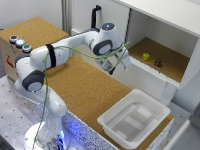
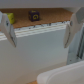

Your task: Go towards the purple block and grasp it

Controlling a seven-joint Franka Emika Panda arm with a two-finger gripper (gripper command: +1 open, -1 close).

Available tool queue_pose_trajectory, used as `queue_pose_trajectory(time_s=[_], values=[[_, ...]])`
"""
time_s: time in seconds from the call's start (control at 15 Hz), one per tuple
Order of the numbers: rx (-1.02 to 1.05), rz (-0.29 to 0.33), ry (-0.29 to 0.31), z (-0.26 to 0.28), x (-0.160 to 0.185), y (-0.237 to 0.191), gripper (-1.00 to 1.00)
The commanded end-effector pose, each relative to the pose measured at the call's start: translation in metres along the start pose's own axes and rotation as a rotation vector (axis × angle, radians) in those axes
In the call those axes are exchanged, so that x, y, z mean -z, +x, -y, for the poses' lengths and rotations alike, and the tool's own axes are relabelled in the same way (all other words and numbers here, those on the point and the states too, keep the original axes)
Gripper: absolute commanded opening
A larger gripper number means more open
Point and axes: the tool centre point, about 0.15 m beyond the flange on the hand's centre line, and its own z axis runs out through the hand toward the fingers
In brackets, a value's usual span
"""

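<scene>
Sitting on the cork floor of the open white cabinet [image 1: 187, 60] is the purple block [image 1: 158, 63], tiny and nearly black, toward the exterior view's right of the compartment. Just beside it, on the exterior view's left, there's the yellow-green cube [image 1: 146, 56], similar in size, the two apart and not touching. In the wrist view the purple block [image 2: 34, 15] shows on the cork shelf [image 2: 45, 19] beyond a white ledge, and the yellow-green cube [image 2: 10, 18] peeks out right by one finger.

And the gripper [image 1: 117, 64] hangs outside the cabinet, in front of its lower edge, well apart from the block. Its two fingers [image 2: 71, 29] stand wide, nothing between them but the white cabinet front. The cabinet's front wall [image 2: 37, 50] lies between gripper and block, and the shelf sits higher than the fingertips in the wrist view.

Out on the cork tabletop [image 1: 85, 85], a white plastic bin [image 1: 134, 119] sits near the front corner, below the gripper in the exterior view. A green cable [image 1: 48, 75] loops along the white arm. Far back, a box with coloured buttons [image 1: 19, 44] stands on the exterior view's left.
</scene>
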Motion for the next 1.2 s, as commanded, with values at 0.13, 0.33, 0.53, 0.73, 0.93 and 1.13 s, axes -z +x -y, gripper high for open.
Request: queue_pose_trajectory(time_s=[0.13,0.33,0.53,0.73,0.93,1.13], values=[[0.106,0.1,0.18,-0.065,-0.066,0.101,1.0],[0.204,0.1,0.228,-0.062,-0.081,0.134,1.0],[0.278,0.075,0.258,-0.051,-0.084,0.155,1.0],[0.351,0.012,0.278,-0.03,-0.083,0.168,1.0],[0.398,-0.051,0.289,-0.005,-0.085,0.179,1.0],[0.377,-0.108,0.311,0.011,-0.094,0.187,1.0]])
